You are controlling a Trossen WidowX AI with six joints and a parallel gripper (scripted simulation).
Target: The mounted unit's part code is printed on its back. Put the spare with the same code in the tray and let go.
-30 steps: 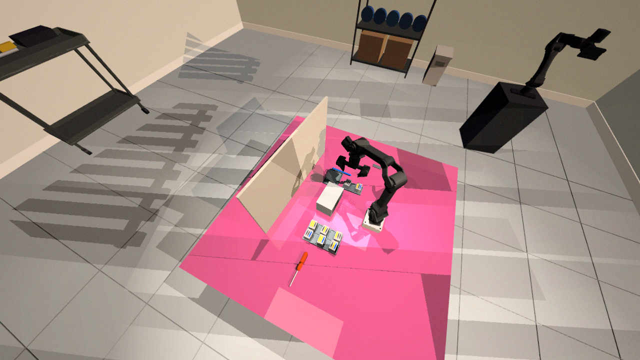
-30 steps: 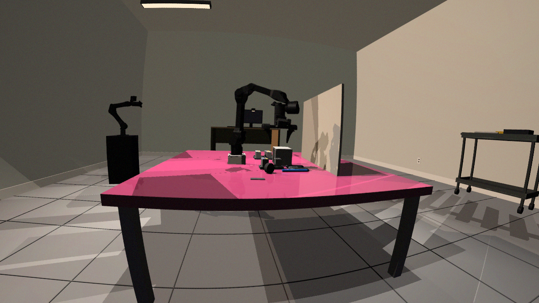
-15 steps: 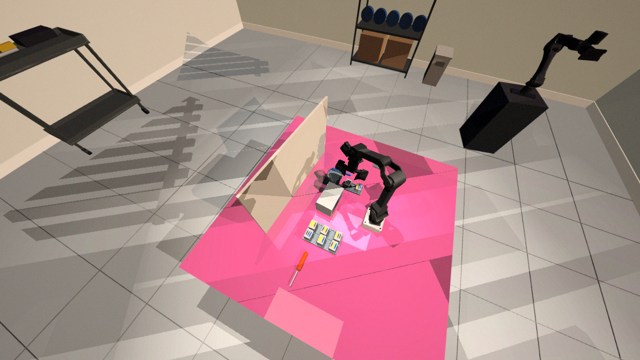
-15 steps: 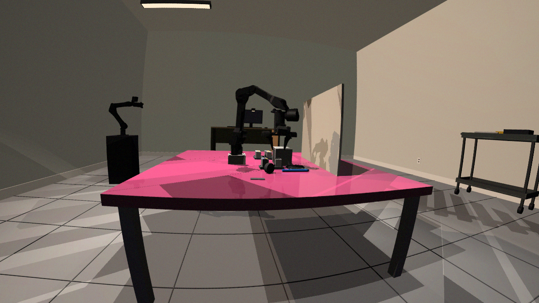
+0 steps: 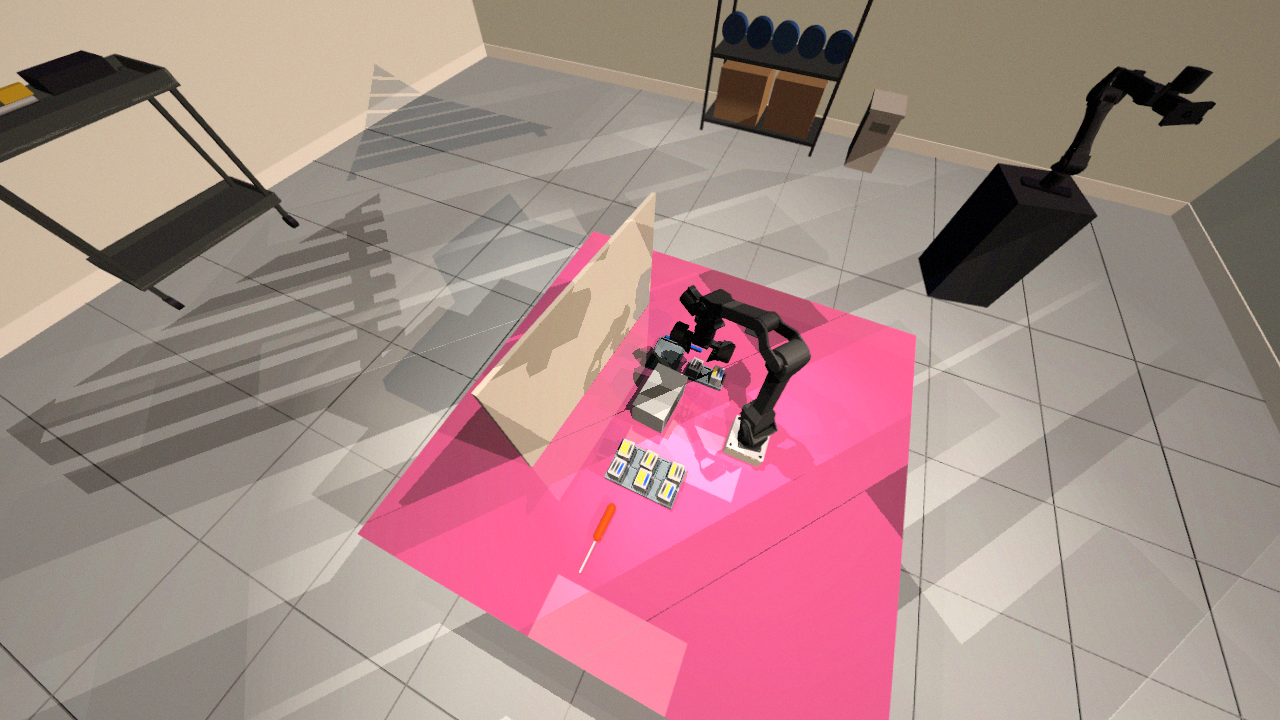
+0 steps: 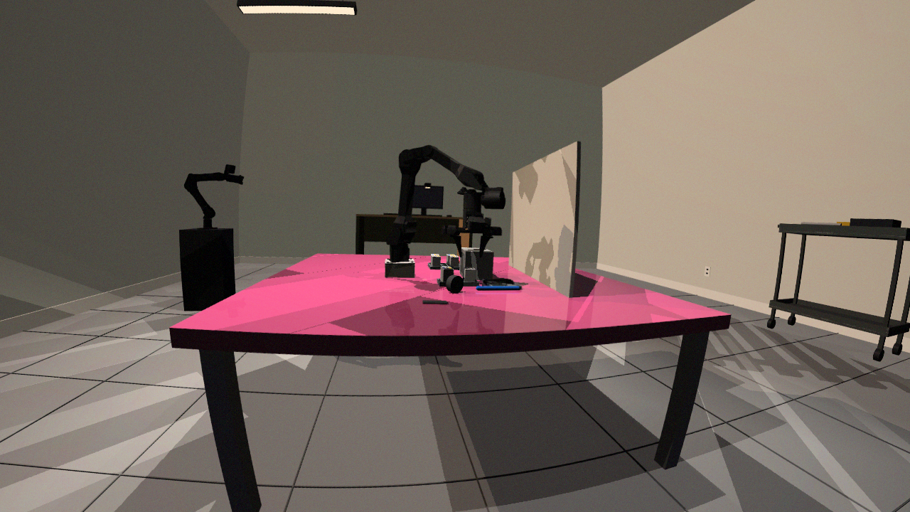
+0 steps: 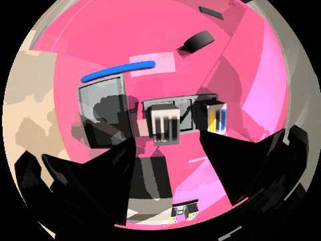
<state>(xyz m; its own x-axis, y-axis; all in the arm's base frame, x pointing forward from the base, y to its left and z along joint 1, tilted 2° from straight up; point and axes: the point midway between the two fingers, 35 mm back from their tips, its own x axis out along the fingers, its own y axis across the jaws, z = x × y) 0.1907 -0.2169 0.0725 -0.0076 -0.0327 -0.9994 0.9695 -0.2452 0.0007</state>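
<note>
Bench (image 5: 787,555) (image 6: 286,311) (image 7: 134,27): pink top, with the following items.

Tray (image 5: 666,351) (image 6: 499,282) (image 7: 100,90): shallow, grey, rectangular; its bare floor shows, partly in shadow. A slim blue rod (image 5: 696,349) (image 6: 498,287) (image 7: 118,69) lies just beside it.

Small grey rack (image 6: 443,281) (image 7: 180,98): near the tray, two block-shaped units at its ends, an open slot between. One, a grey-and-white striped unit (image 5: 694,365) (image 6: 468,274) (image 7: 165,125); the other, a yellow, dark and blue striped unit (image 5: 717,375) (image 6: 447,274) (image 7: 217,118).

Larger grey rack (image 5: 658,501) (image 7: 181,210): six white blocks (image 5: 642,478) with yellow or blue stripes, in two rows. The task's spare cannot be singled out, no code being legible; the tray holds no block.

Pale rectangular box (image 5: 660,398) (image 6: 485,262) (image 7: 150,214): closed on its visible sides, between the racks.

Black parallel-jaw hand (image 5: 702,342) (image 6: 470,251) (image 7: 168,138): pointing down, fingers partly open, gripping nothing.

Also: orange-handled screwdriver (image 5: 604,521), near the larger rack; black roll (image 6: 454,283) (image 7: 199,41); flat dark slab (image 6: 435,301) (image 7: 211,13); upright beige panel (image 5: 563,349) (image 6: 547,216) (image 7: 30,117).
</note>
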